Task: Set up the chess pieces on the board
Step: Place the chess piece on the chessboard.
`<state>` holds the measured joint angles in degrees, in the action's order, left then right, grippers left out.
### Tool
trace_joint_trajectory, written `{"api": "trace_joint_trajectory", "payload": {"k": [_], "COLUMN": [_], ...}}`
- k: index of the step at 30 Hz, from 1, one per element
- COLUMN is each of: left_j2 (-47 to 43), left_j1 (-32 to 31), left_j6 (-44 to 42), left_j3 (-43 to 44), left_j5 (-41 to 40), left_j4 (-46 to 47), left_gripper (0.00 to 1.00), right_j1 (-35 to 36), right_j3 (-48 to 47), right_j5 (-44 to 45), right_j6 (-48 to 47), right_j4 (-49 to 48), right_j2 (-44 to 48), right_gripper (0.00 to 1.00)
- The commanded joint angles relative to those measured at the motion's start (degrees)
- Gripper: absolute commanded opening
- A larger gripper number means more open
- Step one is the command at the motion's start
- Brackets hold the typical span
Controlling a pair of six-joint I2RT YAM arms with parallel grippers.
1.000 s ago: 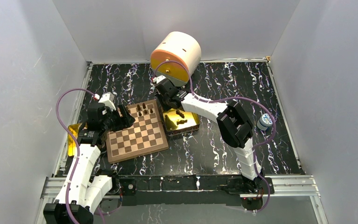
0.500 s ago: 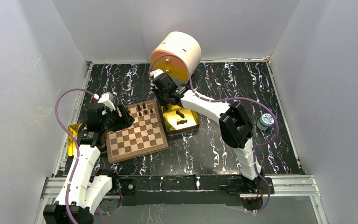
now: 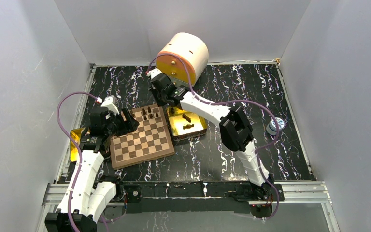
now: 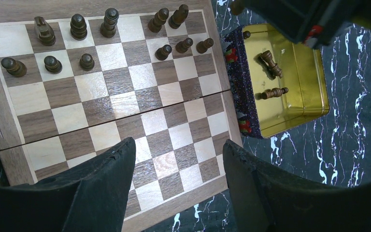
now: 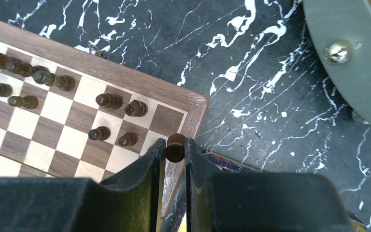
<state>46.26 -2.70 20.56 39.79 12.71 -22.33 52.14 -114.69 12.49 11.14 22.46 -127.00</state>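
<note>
The wooden board [image 3: 142, 137] lies left of centre; it also shows in the left wrist view [image 4: 125, 104] and the right wrist view [image 5: 67, 140]. Several dark chess pieces [image 4: 79, 26] stand in its two far rows. My right gripper [image 5: 175, 145] is shut on a small dark chess piece [image 5: 175, 146], held over the board's far right border. In the top view my right gripper [image 3: 160, 99] sits by that corner. Three pieces [image 4: 270, 63] lie in the gold tin [image 4: 302, 104]. My left gripper [image 4: 178, 159] is open and empty above the board's left side.
A large cream and orange cylinder [image 3: 183, 58] lies on its side at the back. A small blue and white container [image 3: 274, 126] stands at the right. A second gold tin [image 3: 76, 140] sits partly hidden under my left arm. White walls enclose the black marbled table.
My right gripper has moved left from over the gold tin to the board's far right corner, carrying the piece. The left arm has not moved.
</note>
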Motion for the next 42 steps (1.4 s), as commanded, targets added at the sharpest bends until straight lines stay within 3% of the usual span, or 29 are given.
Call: {"api": "trace_joint_trajectory", "payload": {"k": [1,15,42], "left_j2": [-1.22,-1.22,-1.19], "left_j1": [0.33,0.28,0.32], "left_j6": [-0.43,-0.52,-0.61], "left_j3": [-0.37,-0.17,-0.2], "left_j5": [-0.52,-0.59,-0.61], "left_j4": [0.09,0.09,0.09], "left_gripper": [0.64,0.64,0.64], "right_j1": [0.57,1.03,1.81], "right_j3": [-4.13,-9.42,-10.24], "right_j5": [0.15,-0.27,-0.26], "right_j6": [-1.19,-1.18,-1.29], "right_j4": [-2.38,-1.29,-0.16], "right_j2": [-2.63,-9.67,-12.25], "right_gripper": [0.25,0.26,0.29]}}
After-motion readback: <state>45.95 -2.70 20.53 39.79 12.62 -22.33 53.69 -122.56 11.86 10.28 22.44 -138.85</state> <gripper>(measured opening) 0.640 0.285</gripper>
